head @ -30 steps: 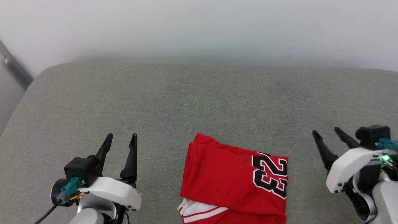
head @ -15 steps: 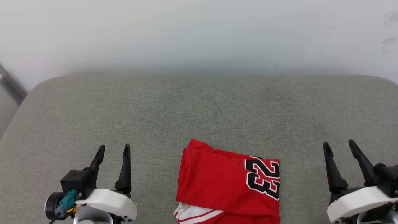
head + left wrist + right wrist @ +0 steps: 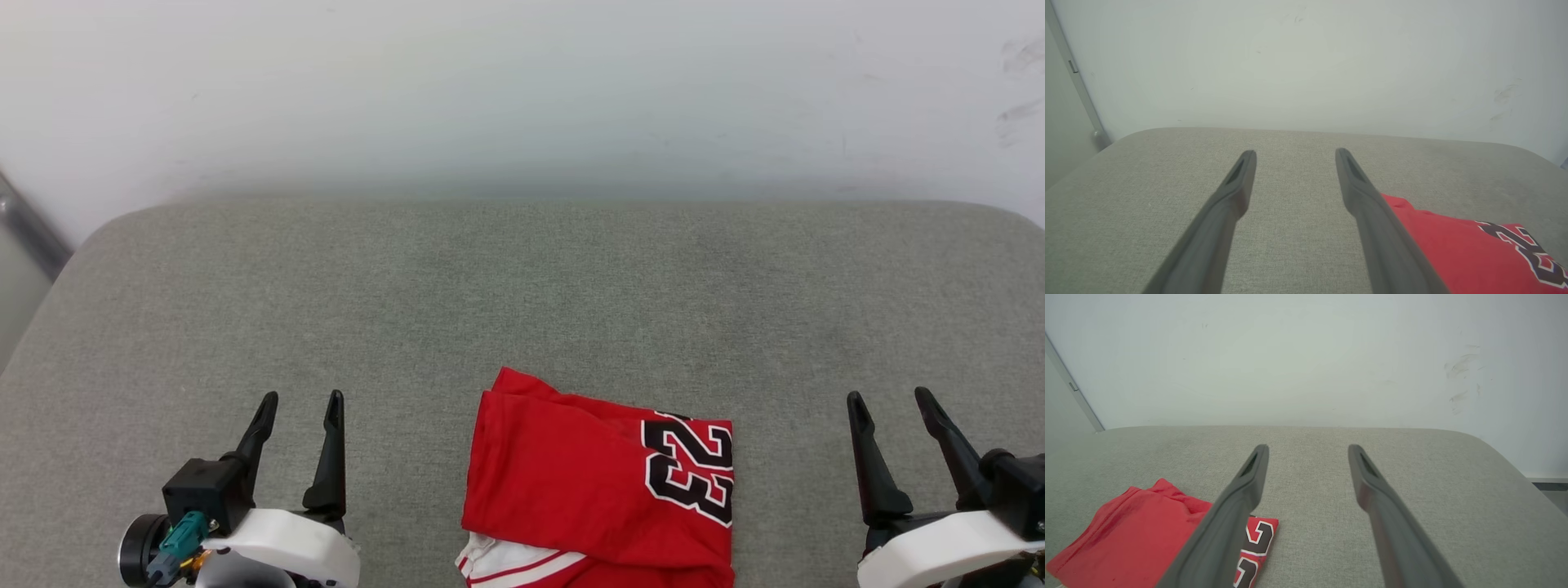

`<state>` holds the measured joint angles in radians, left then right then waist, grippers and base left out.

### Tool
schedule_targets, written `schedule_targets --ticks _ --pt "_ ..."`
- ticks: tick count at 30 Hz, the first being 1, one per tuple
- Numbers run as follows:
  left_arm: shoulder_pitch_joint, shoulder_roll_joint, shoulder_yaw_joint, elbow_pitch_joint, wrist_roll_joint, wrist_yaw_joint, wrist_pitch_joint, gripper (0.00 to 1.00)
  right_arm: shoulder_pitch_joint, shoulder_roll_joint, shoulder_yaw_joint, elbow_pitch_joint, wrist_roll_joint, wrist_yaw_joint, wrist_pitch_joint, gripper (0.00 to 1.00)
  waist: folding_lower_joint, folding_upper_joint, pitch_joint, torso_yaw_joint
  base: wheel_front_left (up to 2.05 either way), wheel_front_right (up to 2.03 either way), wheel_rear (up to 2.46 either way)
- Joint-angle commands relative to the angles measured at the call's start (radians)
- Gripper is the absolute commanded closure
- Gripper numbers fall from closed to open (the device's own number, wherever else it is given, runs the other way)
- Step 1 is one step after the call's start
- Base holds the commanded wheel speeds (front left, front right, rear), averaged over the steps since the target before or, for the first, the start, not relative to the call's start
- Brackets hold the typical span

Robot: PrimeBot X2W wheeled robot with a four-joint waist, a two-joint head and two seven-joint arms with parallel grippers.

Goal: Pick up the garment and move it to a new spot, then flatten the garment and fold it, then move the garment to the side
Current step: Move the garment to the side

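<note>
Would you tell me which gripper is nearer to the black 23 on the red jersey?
Right. The right gripper is just right of the 23, apart from it; the left gripper is left of the red jersey, with most of it between.

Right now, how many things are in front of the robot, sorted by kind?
Red shirt: 1, folded, lying on the pad.
Grippers: 2, the left gripper and the right gripper, both open and empty.
Grey pad: 1.
Total: 4.
</note>
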<state>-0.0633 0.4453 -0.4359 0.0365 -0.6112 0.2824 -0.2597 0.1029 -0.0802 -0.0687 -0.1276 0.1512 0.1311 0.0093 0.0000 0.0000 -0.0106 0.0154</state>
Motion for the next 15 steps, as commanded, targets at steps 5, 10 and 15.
schedule_targets --ticks 5,10,15 --pt "-0.001 -0.004 0.007 -0.002 0.008 0.000 -0.005 0.00 0.023 0.012 -0.024 0.010 0.062 -0.001 0.066 0.00 0.0000 0.0000 -0.002 -0.006 0.00 0.00 0.00" --pt "0.001 -0.010 0.017 -0.008 0.011 0.002 -0.006 0.00 0.014 -0.009 -0.136 0.094 0.220 -0.001 0.265 0.00 0.0000 0.0000 0.003 -0.013 0.00 0.00 0.00" --pt "-0.007 -0.019 0.029 -0.016 0.018 -0.001 -0.007 0.00 -0.053 -0.039 -0.223 0.216 0.392 -0.001 0.536 0.00 0.0000 0.0000 0.019 -0.014 0.00 0.00 0.00"
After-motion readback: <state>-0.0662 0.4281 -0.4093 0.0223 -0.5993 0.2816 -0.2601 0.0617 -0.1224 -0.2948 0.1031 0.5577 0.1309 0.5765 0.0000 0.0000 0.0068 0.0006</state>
